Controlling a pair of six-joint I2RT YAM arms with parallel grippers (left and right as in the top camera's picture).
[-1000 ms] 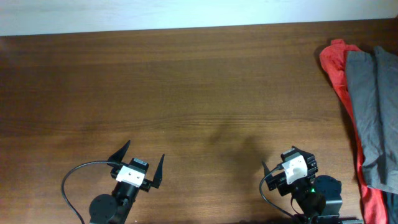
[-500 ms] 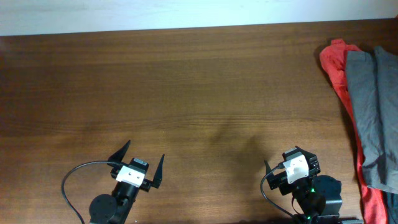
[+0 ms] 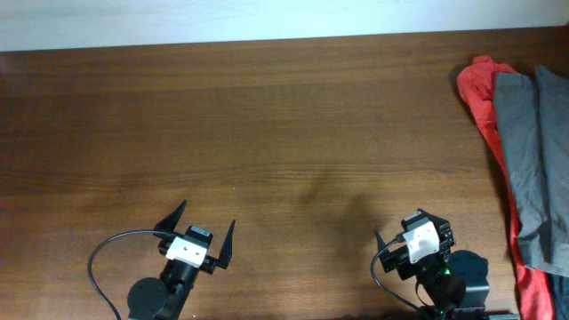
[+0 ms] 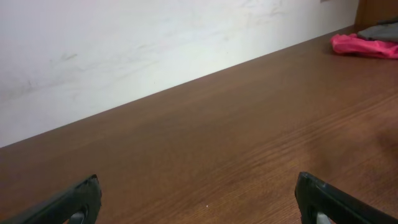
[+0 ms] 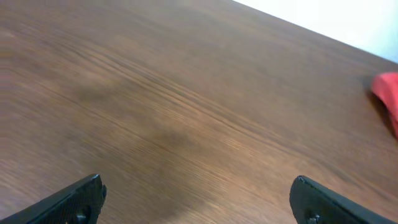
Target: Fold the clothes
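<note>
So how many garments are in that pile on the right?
2 I can tell apart: a red garment at the pile's left edge, and a grey garment lying over it. The frame cuts the pile off, so more may be hidden.

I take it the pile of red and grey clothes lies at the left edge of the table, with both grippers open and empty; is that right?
Not quite: the overhead view shows the pile of red and grey clothes at the right edge of the table. The left gripper and right gripper are indeed open and empty.
</note>
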